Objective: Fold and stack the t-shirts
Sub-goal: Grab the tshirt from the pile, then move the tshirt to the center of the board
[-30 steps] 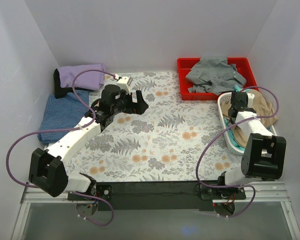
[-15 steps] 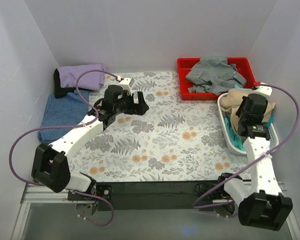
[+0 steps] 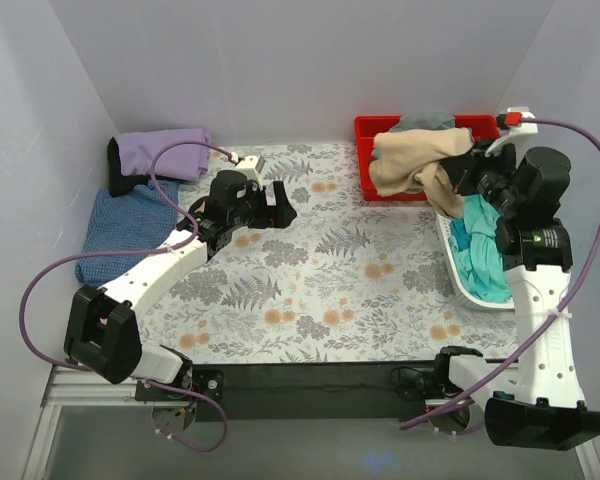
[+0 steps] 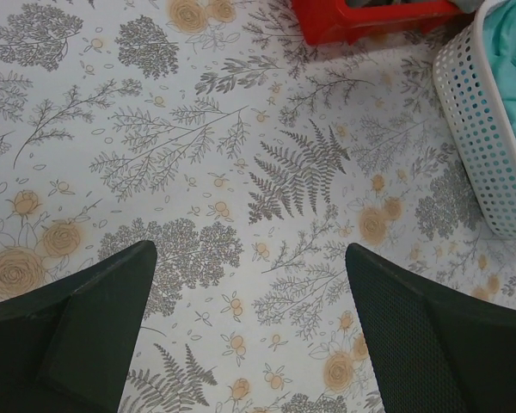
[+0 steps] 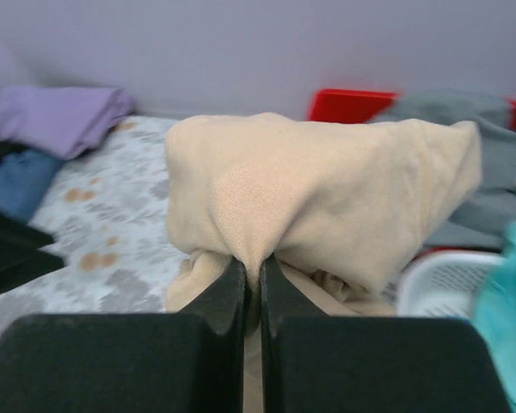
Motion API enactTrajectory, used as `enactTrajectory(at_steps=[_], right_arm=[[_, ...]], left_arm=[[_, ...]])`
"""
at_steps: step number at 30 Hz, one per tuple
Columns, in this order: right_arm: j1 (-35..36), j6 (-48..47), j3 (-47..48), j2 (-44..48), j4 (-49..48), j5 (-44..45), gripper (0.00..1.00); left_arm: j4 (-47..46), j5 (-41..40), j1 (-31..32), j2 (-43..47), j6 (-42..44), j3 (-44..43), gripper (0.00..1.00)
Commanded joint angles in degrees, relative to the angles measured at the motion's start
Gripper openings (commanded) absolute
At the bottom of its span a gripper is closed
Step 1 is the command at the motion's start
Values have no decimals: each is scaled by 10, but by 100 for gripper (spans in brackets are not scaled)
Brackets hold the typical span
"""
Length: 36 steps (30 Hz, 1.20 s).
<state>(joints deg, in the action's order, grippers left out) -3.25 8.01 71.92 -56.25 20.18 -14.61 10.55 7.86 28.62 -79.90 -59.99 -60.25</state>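
Observation:
My right gripper [image 3: 458,172] is shut on the tan t-shirt [image 3: 410,160] and holds it bunched in the air over the red bin; in the right wrist view the tan t-shirt [image 5: 327,194] is pinched between my right gripper [image 5: 253,268]. The teal t-shirt [image 3: 480,250] hangs over the white basket [image 3: 450,250]. The grey t-shirt [image 3: 427,122] lies in the red bin [image 3: 365,135], mostly hidden. The folded lavender t-shirt [image 3: 160,152] and blue t-shirt [image 3: 115,225] lie at the far left. My left gripper [image 3: 283,208] is open and empty above the floral mat [image 3: 320,270].
A black object [image 3: 117,165] sits by the lavender shirt. White walls close the back and both sides. In the left wrist view, the white basket [image 4: 482,129] and red bin [image 4: 370,21] stand at the right of the mat [image 4: 241,172].
My right gripper has risen out of the basket with the tan t-shirt and carried it up and left over the red bin. The teal shirt now shows. The left arm barely moved.

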Motion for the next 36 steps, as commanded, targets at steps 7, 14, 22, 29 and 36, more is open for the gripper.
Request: enactTrajectory(at_steps=[7,14,22,29,36], right_arm=[[304,-12,66,-141,28,-141,1],[384,17,8,-238,-58,-54,2],[383,39,-66,-288,-54,96,52],[383,19,-66,-231,-16,182,61],[386,35,-53,-266,-22,105,62]], left_arm=[[27,-137,-37,61,-59,-5,91],[62,-213,-65,159,-47,2,91],[73,-199,-66,193,-34,29,91],[73,-58,-66,157,-15,58,91],[69,69,-66,102,-36,137,91]])
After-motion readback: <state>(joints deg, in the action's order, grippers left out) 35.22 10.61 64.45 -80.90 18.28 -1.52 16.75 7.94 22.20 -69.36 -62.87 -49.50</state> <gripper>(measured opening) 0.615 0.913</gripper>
